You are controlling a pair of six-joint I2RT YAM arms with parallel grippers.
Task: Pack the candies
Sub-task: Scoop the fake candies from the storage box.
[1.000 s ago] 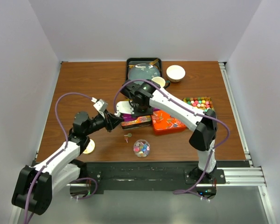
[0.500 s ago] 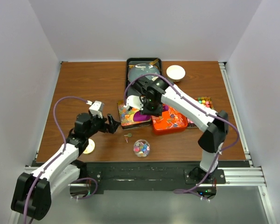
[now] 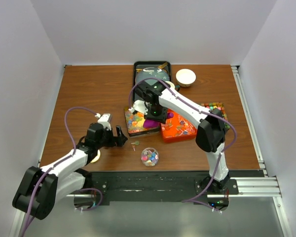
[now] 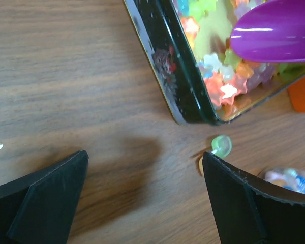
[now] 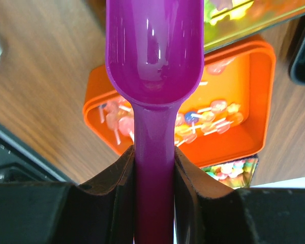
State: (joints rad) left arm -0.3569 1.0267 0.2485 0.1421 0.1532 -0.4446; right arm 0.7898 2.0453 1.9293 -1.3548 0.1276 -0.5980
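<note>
Where the overhead camera looks down on the desk (image 3: 89, 94), the left pincer (image 3: 121, 137) hangs low over bare wood, jaws spread wide with nothing between them, just left of a loose green candy (image 3: 134, 143). The right pincer (image 3: 154, 114) is clamped on the handle of a purple scoop (image 3: 150, 124), whose bowl sits at the right edge of a black tin (image 3: 126, 118) filled with the candies (image 3: 135, 120). An orange tray (image 3: 180, 133) lies against the tin's right side, and a clear jar (image 3: 149, 156) holding a few sweets stands nearer the arms. In the left wrist view, the two black fingers (image 4: 46, 201) stand far apart at the lower corners with only wood between them. The tin's dark corner lies ahead, star-shaped pastel sweets inside and the scoop's bowl above them; the green candy rests on the desk just off that corner, near the jar's edge. In the right wrist view, the fingers (image 5: 121, 183) press the scoop's handle from both sides, and beneath the bowl the orange tray holds clear-wrapped pieces (image 5: 213, 109).
</note>
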